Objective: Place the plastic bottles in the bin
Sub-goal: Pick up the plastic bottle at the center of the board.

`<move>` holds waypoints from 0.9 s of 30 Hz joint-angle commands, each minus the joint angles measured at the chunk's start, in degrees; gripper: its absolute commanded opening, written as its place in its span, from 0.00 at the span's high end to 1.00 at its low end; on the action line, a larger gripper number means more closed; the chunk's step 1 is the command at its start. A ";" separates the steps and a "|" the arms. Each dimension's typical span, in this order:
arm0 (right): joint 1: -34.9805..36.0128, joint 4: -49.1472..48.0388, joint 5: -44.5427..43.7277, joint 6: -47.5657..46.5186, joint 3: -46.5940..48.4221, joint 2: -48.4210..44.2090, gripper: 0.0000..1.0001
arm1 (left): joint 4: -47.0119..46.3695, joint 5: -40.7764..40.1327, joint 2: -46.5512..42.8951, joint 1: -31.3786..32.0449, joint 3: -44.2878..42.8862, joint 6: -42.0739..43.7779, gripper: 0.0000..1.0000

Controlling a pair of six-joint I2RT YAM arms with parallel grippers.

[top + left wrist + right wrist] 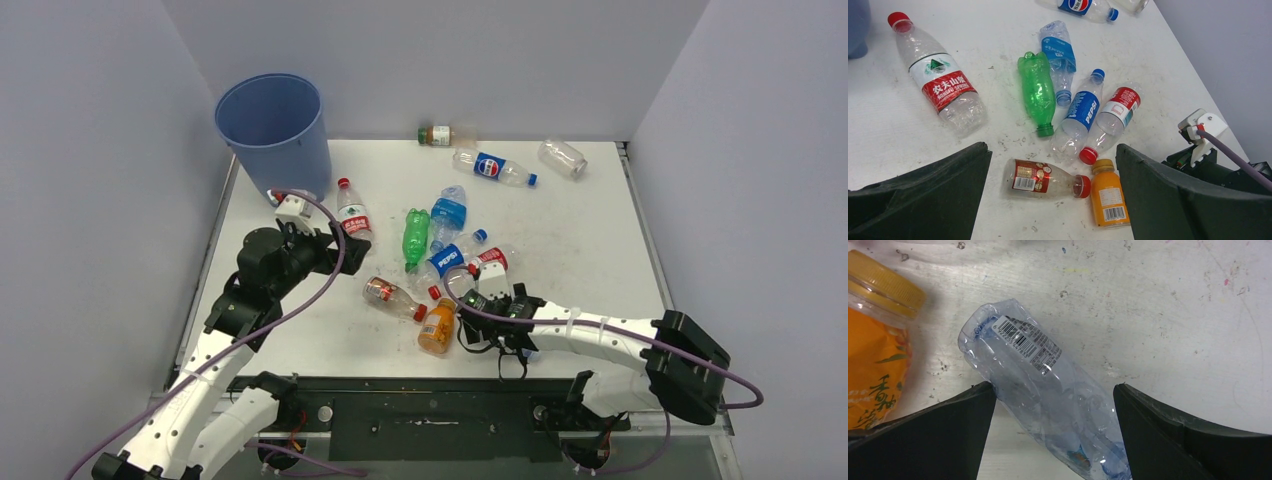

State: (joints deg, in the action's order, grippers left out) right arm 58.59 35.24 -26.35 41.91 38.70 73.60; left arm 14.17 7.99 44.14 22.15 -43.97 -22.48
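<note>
The left claw (1052, 150) hangs above the white table (590, 240), not far from the tall round blue plastic bin (285, 150). Its two dark fingers stand wide apart with nothing between them. From this height its camera looks down on the heap of small plastic bottles in the middle of the table, so I think it is held there in order to choose one. The nearest to it is the clear bottle with a red cap and a red and white label (940, 82), which lies near the foot of the bin. The crushed green bottle (1037, 92) is a little further.

The right claw (1053, 390) is low at the table. Its fingers are also spread, one on each side of a clear crumpled bottle with a barcode sticker (1043, 375) that lies flat on the surface. One finger looks almost against the bottle and the other is apart from it, so the bottle is straddled, not gripped. Just beside it lies the orange juice bottle with a yellow cap (878, 335), close enough that the finger could catch it in closing.

I see no bottle inside the bin, though I cannot see down to its bottom. Three more bottles (490, 167) lie near the back wall, well apart from both arms, so in my judgement most of the work remains.
</note>
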 commanded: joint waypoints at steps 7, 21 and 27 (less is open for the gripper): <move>-0.30 -3.45 -0.27 -1.60 2.31 4.54 0.07 | -2.06 1.83 -1.03 0.18 0.26 -0.86 0.04; -1.74 -5.99 6.66 -3.34 0.92 3.84 0.18 | -2.66 2.17 -2.02 0.61 0.63 -0.99 0.04; -1.72 -4.25 7.90 -4.28 1.65 0.63 0.41 | -2.73 1.60 -2.86 0.79 0.82 -0.99 0.04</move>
State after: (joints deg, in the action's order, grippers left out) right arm 57.04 30.41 -19.29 38.70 39.51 77.62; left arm 13.93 9.45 42.52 22.63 -43.31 -23.35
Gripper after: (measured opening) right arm 0.643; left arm 0.962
